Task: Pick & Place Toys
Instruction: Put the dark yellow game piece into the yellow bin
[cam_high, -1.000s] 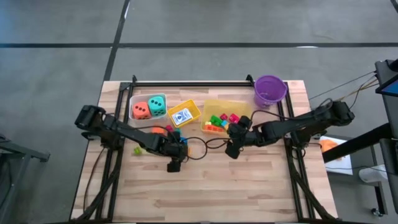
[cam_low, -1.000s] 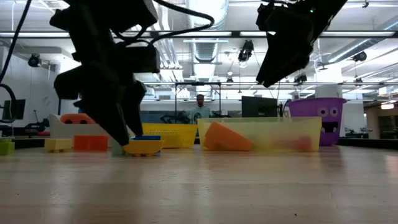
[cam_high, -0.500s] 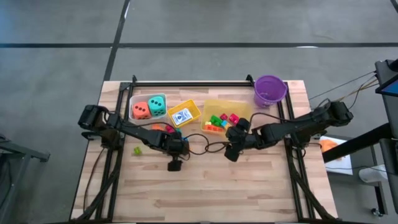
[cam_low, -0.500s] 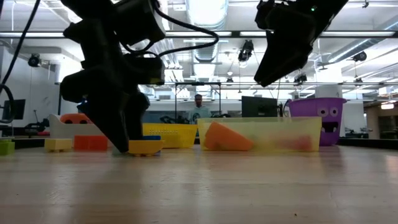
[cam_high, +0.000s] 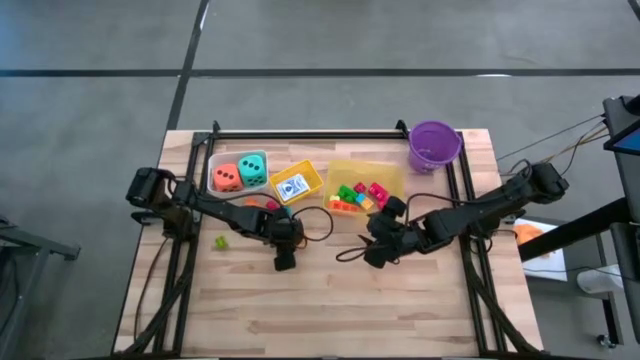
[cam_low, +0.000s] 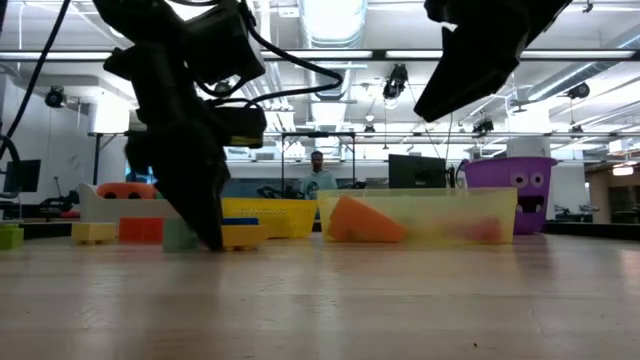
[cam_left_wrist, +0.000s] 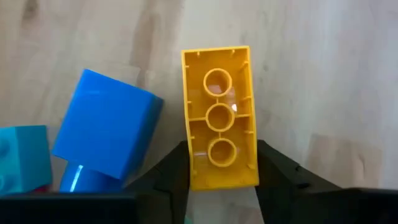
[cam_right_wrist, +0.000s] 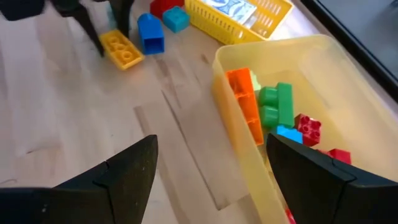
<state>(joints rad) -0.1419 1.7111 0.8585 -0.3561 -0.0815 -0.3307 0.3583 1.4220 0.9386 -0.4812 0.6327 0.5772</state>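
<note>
Teal brick (cam_left_wrist: 22, 158) cut off at edge

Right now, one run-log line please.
left gripper: shut on yellow brick, on table | right gripper: open, beside yellow bin

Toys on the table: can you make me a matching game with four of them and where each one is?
Things:
1. yellow brick
2. teal die
3. card box
4. green brick

Places:
A. in the yellow basket
B. alone on the wood, by the left arm
C. between the left gripper fingers
D. in the clear bin, beside the orange die

Pairs: 1-C, 2-D, 3-A, 4-B
</note>
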